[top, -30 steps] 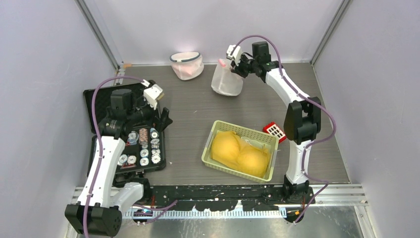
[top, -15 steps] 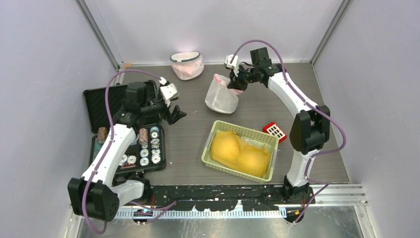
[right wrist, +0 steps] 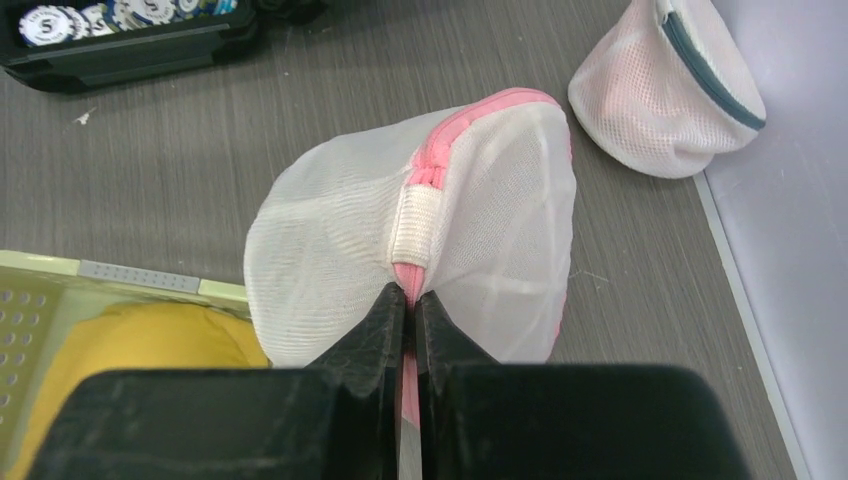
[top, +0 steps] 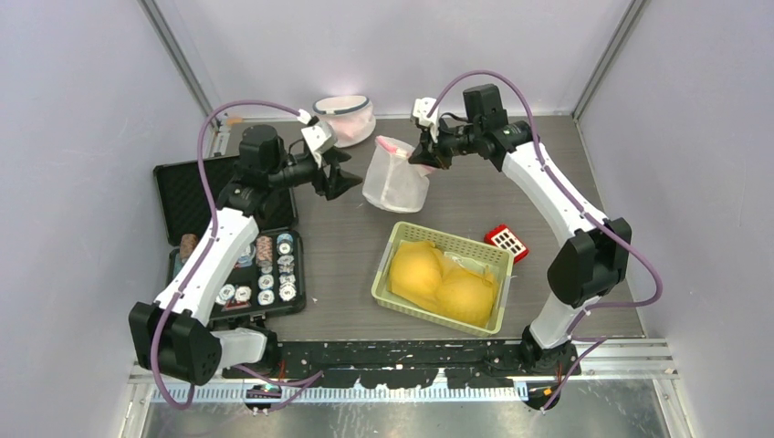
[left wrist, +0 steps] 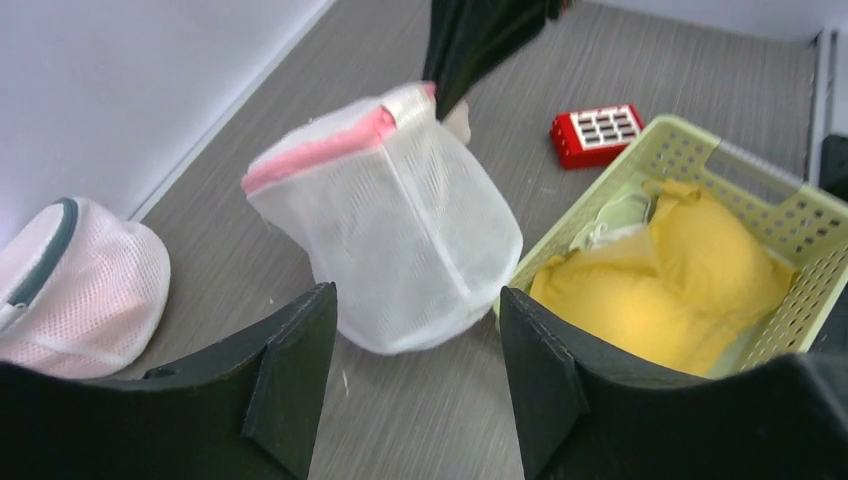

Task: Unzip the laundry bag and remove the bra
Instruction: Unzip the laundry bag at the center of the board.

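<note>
The laundry bag [top: 392, 181] is white mesh with a pink zipper edge. It hangs just above the table's back middle. My right gripper [top: 423, 157] is shut on the bag's pink zipper edge [right wrist: 432, 160], below a white tab, pinching it between the fingertips [right wrist: 410, 295]. My left gripper [top: 343, 179] is open just left of the bag, level with it, and touches nothing. In the left wrist view the bag [left wrist: 400, 230] fills the gap ahead of the jaws [left wrist: 415, 296]. The bra is in the green basket; the mesh shows nothing inside.
A second mesh bag [top: 345, 119] with a dark zipper lies at the back wall. A green basket [top: 385, 262] holding a yellow padded garment [top: 443, 283] stands in front of the hanging bag. A red block [top: 506, 241] lies to the basket's right. An open black case [top: 183, 196] of poker chips lies at the left.
My left arm has swung from over the chip case toward the bag, its jaws narrowing. My right gripper has carried the bag left and nearer.
</note>
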